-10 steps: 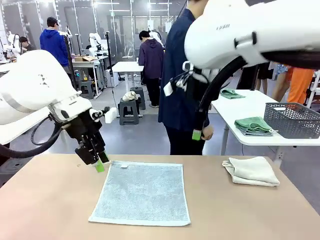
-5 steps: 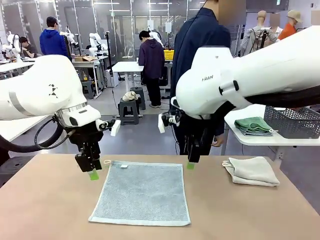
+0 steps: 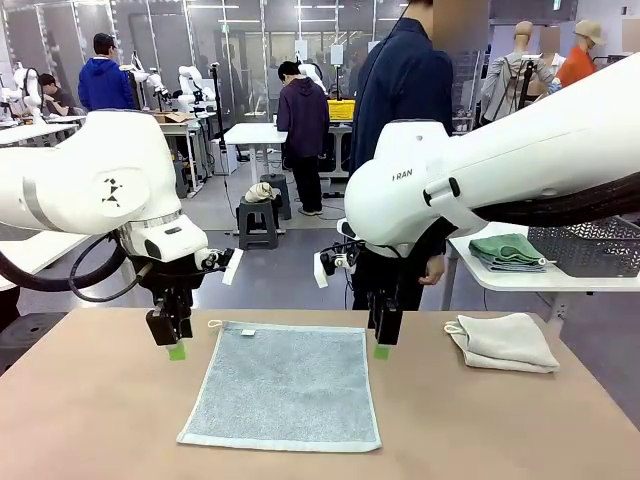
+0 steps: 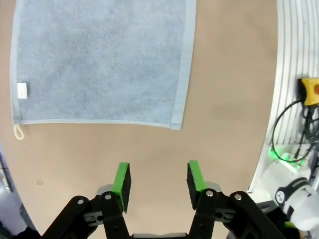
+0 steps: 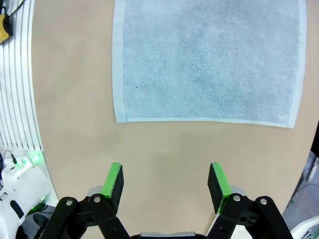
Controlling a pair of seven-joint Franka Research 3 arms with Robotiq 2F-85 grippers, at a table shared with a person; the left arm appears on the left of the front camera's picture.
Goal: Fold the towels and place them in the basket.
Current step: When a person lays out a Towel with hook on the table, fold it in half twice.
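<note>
The blue towel (image 3: 283, 385) lies flat in the middle of the table (image 3: 90, 420). The left gripper (image 3: 172, 347) hangs by its top left corner, fingers partly apart, holding nothing. The right gripper (image 3: 381, 347) hangs by the top right corner, fingers wide, holding nothing. A folded cream towel (image 3: 505, 342) lies at the right. The basket (image 3: 590, 240) sits on a white table (image 3: 470, 225) at the right edge, beside green towels (image 3: 508, 250)

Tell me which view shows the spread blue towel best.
The front view: the blue towel lies whole, with all four corners in the picture. Both wrist views cut it off at the picture's top, each showing two corners.
</note>
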